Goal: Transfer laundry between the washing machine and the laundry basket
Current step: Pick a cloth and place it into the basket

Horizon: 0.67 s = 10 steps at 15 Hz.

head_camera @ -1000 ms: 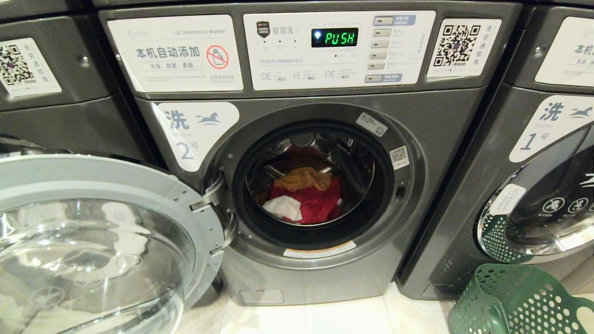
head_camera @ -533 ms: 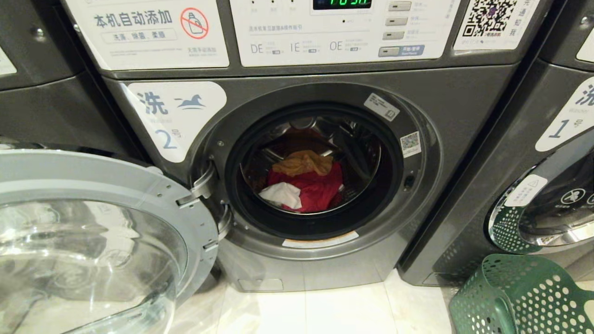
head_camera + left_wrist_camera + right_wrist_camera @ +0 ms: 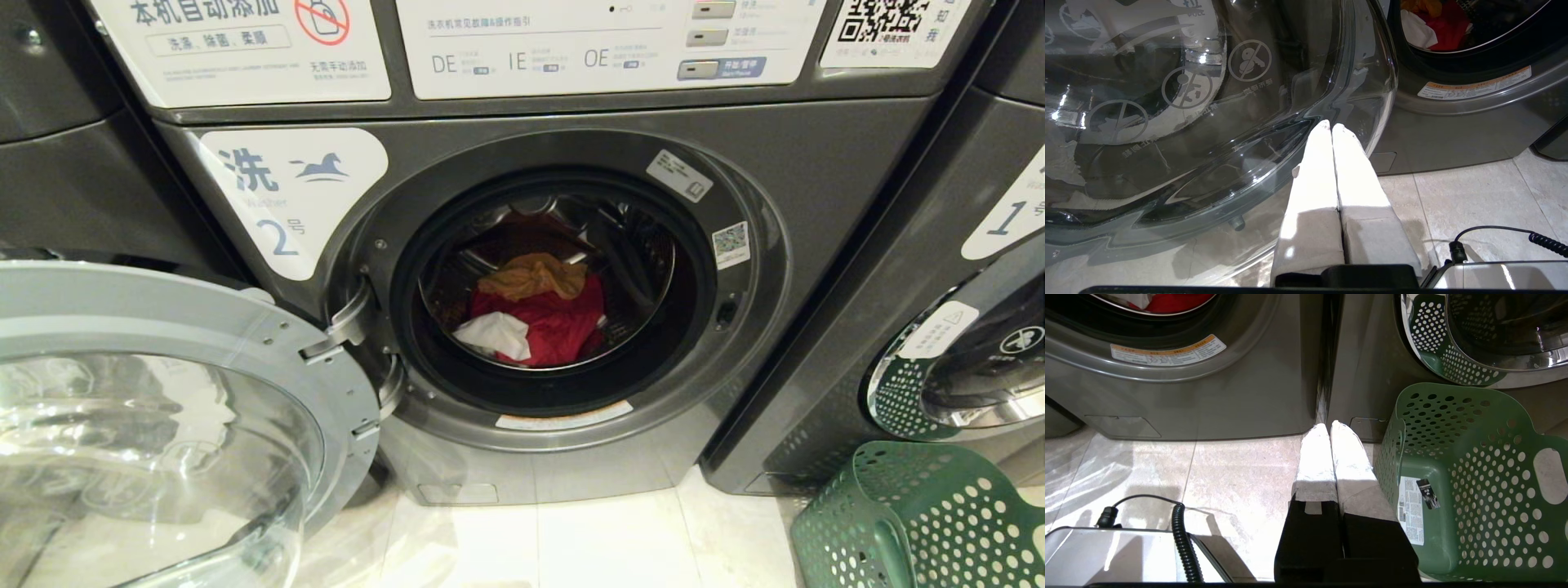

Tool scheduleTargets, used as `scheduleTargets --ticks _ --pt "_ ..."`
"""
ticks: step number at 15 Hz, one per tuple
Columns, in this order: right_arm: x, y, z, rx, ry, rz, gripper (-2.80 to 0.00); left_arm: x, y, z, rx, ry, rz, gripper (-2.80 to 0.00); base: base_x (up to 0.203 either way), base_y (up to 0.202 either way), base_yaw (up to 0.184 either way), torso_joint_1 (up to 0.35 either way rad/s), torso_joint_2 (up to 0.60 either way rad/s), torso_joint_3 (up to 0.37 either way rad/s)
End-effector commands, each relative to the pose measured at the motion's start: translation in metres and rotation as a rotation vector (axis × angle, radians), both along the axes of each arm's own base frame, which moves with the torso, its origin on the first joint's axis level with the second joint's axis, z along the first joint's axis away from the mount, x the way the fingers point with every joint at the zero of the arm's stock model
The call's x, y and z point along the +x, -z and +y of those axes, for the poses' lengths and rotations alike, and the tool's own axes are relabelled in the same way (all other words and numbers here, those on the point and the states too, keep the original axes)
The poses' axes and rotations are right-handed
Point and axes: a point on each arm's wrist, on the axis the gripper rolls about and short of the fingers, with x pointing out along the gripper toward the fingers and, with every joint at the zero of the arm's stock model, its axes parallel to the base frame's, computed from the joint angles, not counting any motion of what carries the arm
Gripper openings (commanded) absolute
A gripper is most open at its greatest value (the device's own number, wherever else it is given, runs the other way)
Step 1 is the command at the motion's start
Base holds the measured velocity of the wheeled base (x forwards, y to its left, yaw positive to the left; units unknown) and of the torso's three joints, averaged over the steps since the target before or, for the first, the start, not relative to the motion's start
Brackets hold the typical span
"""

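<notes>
The washing machine [image 3: 522,457] marked 2 stands straight ahead, its round glass door [image 3: 163,425] swung wide open to the left. Inside the drum lies the laundry: a mustard garment [image 3: 535,278] on a red one [image 3: 563,327], with a white one [image 3: 494,333] at the front left. The empty green laundry basket [image 3: 914,523] sits on the floor at the lower right. My left gripper [image 3: 1331,127] is shut and empty, low beside the open door's glass. My right gripper [image 3: 1327,426] is shut and empty, just left of the laundry basket [image 3: 1474,477]. Neither arm shows in the head view.
A like machine marked 1 [image 3: 963,269] stands to the right with its door closed, and another dark machine [image 3: 73,163] stands to the left. The floor in front is pale tile [image 3: 604,547]. A coiled black cable [image 3: 1182,539] lies on my base.
The whole head view has shifted: the control panel has slid partly up out of frame and the drum opening looms larger. The laundry, basket and door have kept still.
</notes>
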Motion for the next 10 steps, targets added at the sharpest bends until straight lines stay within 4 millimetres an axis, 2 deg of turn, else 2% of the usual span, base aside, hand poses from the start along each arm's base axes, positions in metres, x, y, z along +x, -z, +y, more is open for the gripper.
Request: scheduleTargets --ticks 1,10 --pt "0.0001 0.0001 0.0 0.0 -0.002 0.003 -2.8 0.0 0.0 0.0 0.0 0.0 0.0 -2.8 0.0 0.0 0.0 0.0 0.0 0.0" --pt "0.0002 0.0005 -0.0002 0.014 0.008 0.004 -2.8 0.0 0.0 0.0 0.001 0.0 0.0 -2.8 0.0 0.0 0.0 0.0 0.0 0.0"
